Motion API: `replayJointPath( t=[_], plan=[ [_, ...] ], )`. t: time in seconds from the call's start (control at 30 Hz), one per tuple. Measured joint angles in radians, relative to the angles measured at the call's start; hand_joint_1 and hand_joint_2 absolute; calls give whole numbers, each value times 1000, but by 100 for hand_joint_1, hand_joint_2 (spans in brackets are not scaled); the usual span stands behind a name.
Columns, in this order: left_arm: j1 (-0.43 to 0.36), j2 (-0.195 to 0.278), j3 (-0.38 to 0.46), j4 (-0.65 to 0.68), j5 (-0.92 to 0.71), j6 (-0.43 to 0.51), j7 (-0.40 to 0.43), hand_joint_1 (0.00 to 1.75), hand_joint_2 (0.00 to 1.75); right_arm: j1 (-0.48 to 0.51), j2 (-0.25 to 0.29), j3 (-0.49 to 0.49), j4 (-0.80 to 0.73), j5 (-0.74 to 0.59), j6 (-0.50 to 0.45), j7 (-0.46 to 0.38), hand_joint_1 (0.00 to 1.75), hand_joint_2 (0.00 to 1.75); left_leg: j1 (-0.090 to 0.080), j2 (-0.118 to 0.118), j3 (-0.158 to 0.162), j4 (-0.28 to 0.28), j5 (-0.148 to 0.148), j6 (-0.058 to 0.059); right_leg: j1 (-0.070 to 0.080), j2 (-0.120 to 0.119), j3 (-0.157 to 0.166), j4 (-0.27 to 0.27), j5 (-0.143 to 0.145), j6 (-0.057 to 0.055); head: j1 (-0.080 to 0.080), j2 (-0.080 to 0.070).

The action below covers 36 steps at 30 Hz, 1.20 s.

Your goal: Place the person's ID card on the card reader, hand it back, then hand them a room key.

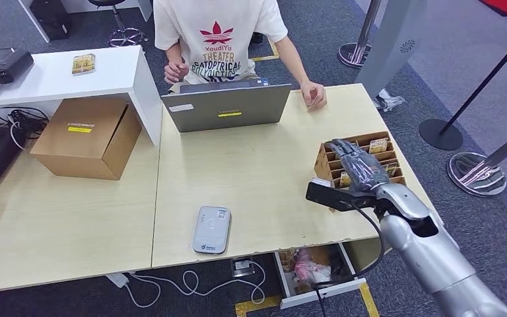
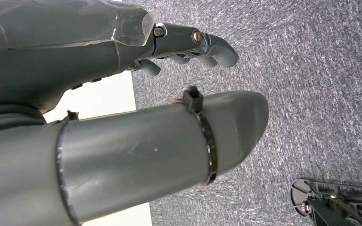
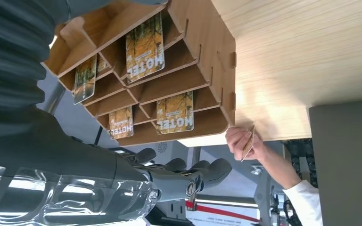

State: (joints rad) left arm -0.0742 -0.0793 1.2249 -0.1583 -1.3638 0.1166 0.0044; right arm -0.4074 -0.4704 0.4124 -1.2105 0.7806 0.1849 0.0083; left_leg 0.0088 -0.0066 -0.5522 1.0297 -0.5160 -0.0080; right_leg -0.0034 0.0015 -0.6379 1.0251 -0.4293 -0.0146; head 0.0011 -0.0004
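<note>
hotel key card point(image 3: 248, 142) is seen pinched in the person's hand point(image 1: 314, 96) at the far edge of the counter point(image 1: 257, 178); the card reader point(image 1: 212, 229) lies bare, so either the id card's steps are judged done or none begun, which cannot be told. the right hand point(image 1: 358, 168) is held over the wooden key rack point(image 1: 388, 160), fingers loosely curled, gripping nothing. hotel key cards point(image 3: 144, 45) in the slots are shown plainly by the right wrist view. the left hand point(image 2: 122, 94) hangs over carpet, fingers part-curled and empty.
</note>
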Motion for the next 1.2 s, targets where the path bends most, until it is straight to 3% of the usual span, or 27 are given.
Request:
replayJointPath(
  t=[0.87, 1.2],
  plan=[
    [0, 4, 0, 0, 1, 2, 3, 0, 0, -26, 33, 16, 60, 0, 0, -1, 4, 175, 0, 0, 0, 0, 0, 0, 0, 0, 0, 0, 0, 0, 0, 0],
    [0, 4, 0, 0, 10, 10, 3, 0, 0, -54, 52, 33, 84, -1, 10, -10, 20, 175, 0, 0, 0, 0, 0, 0, 0, 0, 0, 0, 0, 0, 0, 0]
  ],
)
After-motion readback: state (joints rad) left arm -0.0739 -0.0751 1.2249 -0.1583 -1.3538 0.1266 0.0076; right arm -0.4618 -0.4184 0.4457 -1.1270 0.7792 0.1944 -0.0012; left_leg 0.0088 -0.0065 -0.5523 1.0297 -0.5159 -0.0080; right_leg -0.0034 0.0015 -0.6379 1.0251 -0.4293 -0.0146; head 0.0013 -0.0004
